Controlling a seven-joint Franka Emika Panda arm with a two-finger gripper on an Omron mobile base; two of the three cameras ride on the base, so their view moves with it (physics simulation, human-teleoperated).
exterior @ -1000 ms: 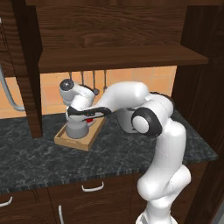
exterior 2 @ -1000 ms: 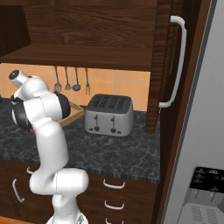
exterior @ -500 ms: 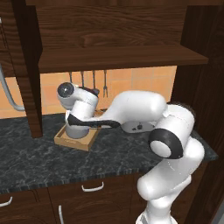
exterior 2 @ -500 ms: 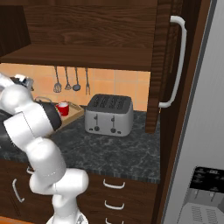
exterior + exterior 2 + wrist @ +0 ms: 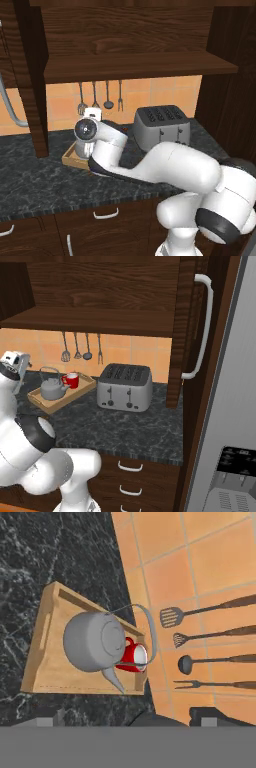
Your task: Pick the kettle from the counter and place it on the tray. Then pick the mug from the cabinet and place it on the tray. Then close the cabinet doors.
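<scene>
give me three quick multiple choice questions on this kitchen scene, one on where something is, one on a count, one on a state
1. Where is the mug?
A. on the cabinet shelf
B. on the tray beside the kettle
C. on top of the toaster

2. How many utensils hang on the tiled wall?
A. two
B. four
C. six

3. How does the gripper stand?
A. open and holding nothing
B. shut on the mug
C. shut on the kettle's handle

Answers:
1. B: the red mug stands in the tray next to the kettle, left of the toaster.
2. B: the hand view shows four utensils in a row on the orange tiles.
3. A: the gripper is raised clear of the tray, with mug and kettle both resting on the wood.
</scene>
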